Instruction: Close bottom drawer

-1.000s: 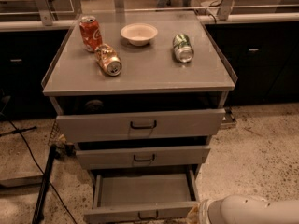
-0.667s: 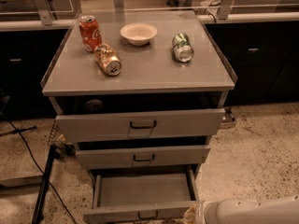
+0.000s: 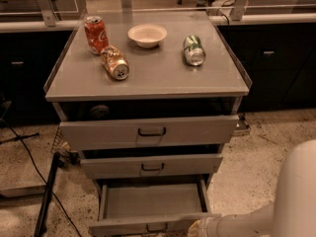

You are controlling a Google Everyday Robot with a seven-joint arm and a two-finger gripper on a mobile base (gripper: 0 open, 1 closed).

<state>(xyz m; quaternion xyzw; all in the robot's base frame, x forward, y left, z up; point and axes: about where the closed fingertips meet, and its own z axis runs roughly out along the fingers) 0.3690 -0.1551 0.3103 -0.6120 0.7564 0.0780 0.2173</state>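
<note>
The bottom drawer (image 3: 148, 203) of the grey cabinet is pulled well out, and its empty inside shows. Its narrow front panel (image 3: 123, 226) with a small dark centre handle (image 3: 156, 228) lies at the bottom edge of the view. My gripper (image 3: 194, 227) is at the right end of that front panel, at the bottom edge, on the end of my white arm (image 3: 242, 224), which comes in from the lower right. The gripper's tip is cut off by the edge of the view.
The middle drawer (image 3: 150, 166) and top drawer (image 3: 148, 132) stand slightly out. On the cabinet top (image 3: 158, 78) are an upright red can (image 3: 95, 33), a lying orange can (image 3: 114, 62), a white bowl (image 3: 147, 35) and a lying green can (image 3: 194, 50). Cables (image 3: 44, 201) lie on the floor at the left.
My arm has shifted a little to the left along the drawer front, and more of its white body now rises at the right edge. The bottom drawer looks as far out as before.
</note>
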